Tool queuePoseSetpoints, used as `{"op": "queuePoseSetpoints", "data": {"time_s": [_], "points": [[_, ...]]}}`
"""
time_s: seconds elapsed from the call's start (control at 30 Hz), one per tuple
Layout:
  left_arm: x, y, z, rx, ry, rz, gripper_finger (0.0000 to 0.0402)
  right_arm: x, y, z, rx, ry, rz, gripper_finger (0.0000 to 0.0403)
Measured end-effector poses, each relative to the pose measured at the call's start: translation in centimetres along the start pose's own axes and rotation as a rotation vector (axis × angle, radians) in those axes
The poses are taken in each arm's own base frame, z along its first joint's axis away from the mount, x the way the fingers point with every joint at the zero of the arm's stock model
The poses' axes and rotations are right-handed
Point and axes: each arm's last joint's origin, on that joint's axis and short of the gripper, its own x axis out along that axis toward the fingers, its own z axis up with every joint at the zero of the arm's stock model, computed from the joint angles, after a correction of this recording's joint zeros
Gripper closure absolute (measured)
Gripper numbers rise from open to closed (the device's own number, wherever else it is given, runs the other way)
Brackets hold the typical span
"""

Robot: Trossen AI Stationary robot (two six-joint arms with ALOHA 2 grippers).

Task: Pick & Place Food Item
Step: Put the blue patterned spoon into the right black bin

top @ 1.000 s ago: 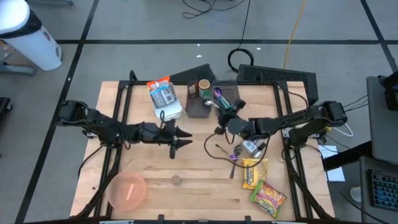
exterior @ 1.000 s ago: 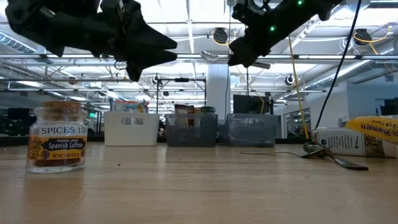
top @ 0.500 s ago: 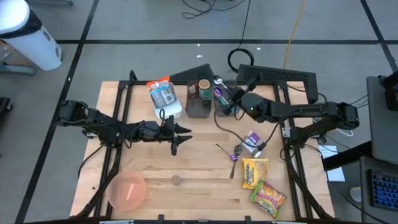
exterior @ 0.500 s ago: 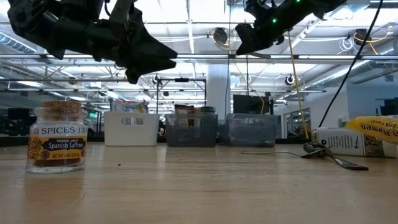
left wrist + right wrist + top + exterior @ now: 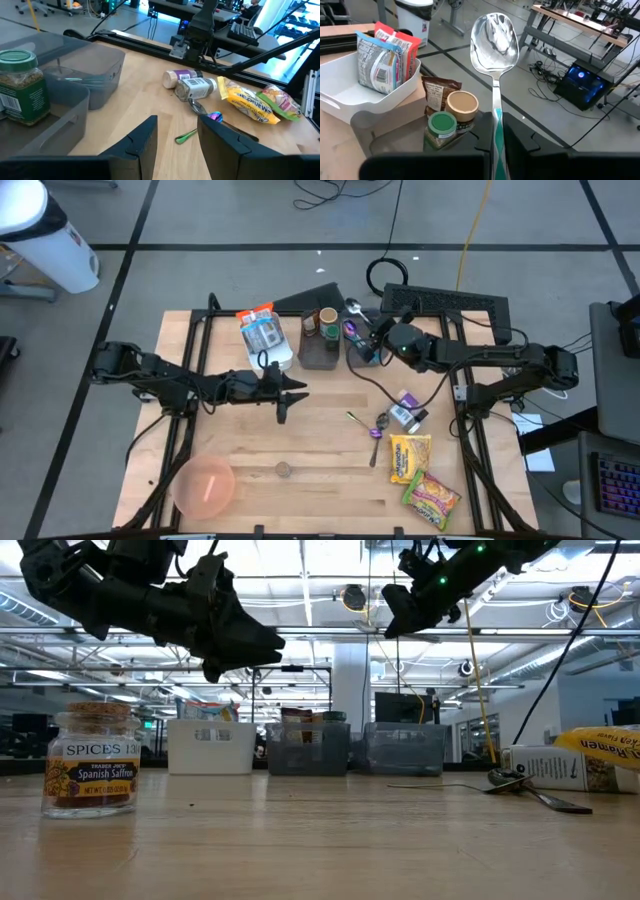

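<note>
The right gripper (image 5: pixel 378 332) stood raised above the far side of the table (image 5: pixel 320 490), over the clear bins, its fingers clamped on the teal handle of a metal spoon (image 5: pixel 495 40). The spoon's bowl pointed away from the gripper, past the table's far edge. Below it, a dark grey bin (image 5: pixel 322 348) held a green-lidded jar (image 5: pixel 442 127), a tan-lidded jar (image 5: pixel 462 106) and a brown packet. A white bin (image 5: pixel 367 95) next to it held a red and white food packet (image 5: pixel 384 60).

The left gripper (image 5: pixel 290 398) hung in the air over the middle of the table, fingers apart and holding nothing.

On the right half of the table lay two small spice bottles (image 5: pixel 404 411) side by side, with two more spoons (image 5: pixel 374 430) just beside them. Nearer the front edge lay a yellow ramen packet and a green and pink packet, one beside the other. A pink bowl (image 5: pixel 204 486) sat at the front left corner. A Spanish saffron spice jar (image 5: pixel 91 760) stood upright near the front edge, well apart from both grippers.
</note>
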Motion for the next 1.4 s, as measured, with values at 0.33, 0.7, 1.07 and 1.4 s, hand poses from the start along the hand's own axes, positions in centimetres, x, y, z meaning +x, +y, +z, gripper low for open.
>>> {"op": "queuePoseSetpoints", "data": {"time_s": [0.33, 0.7, 1.07, 1.4], "points": [[0.0, 0.0, 0.0, -0.011, 0.000, 0.000, 0.0254, 0.0, 0.0, -0.1, -0.023, 0.005, 0.000, 0.0390], [0.0, 0.0, 0.0, -0.003, -0.002, 0.000, 0.0254, 0.1, -0.2, 0.1, -0.046, -0.008, -0.008, 0.0390], [0.0, 0.1, 0.0, 0.006, -0.009, 0.025, 0.0254, 2.7, -4.9, 1.1, 0.123, 0.037, 0.058, 0.0390], [0.1, 0.9, 0.3, -0.007, -0.017, 0.058, 0.0254, 6.1, -7.8, -1.3, 0.273, 0.236, 0.126, 0.0390]]}}
